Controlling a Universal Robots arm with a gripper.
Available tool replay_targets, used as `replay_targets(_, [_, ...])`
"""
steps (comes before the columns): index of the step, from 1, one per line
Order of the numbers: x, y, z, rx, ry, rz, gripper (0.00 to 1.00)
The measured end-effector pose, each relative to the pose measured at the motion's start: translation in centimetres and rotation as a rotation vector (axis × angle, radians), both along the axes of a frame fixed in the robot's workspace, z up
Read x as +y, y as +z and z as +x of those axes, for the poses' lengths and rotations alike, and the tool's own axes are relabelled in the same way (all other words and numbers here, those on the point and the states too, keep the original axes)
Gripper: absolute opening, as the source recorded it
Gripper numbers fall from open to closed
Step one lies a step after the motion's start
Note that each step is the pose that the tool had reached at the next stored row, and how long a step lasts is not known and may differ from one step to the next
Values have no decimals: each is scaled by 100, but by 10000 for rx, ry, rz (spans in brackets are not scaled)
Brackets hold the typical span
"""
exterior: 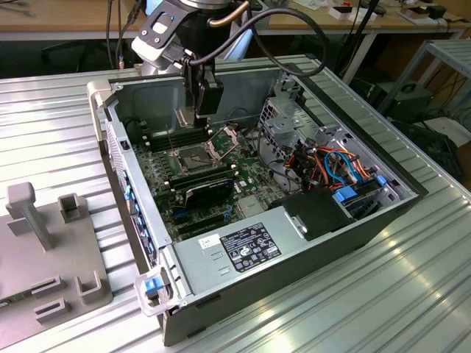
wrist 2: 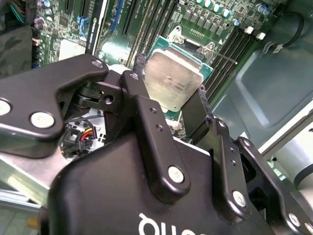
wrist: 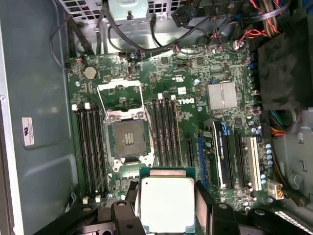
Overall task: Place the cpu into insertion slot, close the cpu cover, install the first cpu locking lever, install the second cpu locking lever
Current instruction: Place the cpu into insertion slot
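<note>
My claw (wrist: 167, 209) clamped on the cpu (wrist: 167, 200) by two edges, held over the motherboard (wrist: 195, 68), insertion slot (wrist: 128, 142) bare, cpu cover (wrist: 119, 85) swung open.

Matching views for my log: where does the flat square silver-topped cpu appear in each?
Exterior view: too small to tell, at the black gripper.
Second wrist view: cpu between the gripper's fingers.
First wrist view: cpu between the fingers, near the empty insertion slot.
Shared landmark: long black memory slots.
</note>
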State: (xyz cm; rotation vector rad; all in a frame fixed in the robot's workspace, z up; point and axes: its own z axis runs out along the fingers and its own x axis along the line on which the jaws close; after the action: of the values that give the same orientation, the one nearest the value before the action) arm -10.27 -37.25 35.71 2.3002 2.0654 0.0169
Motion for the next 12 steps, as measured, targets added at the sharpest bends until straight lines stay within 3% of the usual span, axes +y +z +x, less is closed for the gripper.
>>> replay_targets(3, [0,-6,3,0,415,-1,55])
replay_targets(12, [0,-9,5,0,447,0,55])
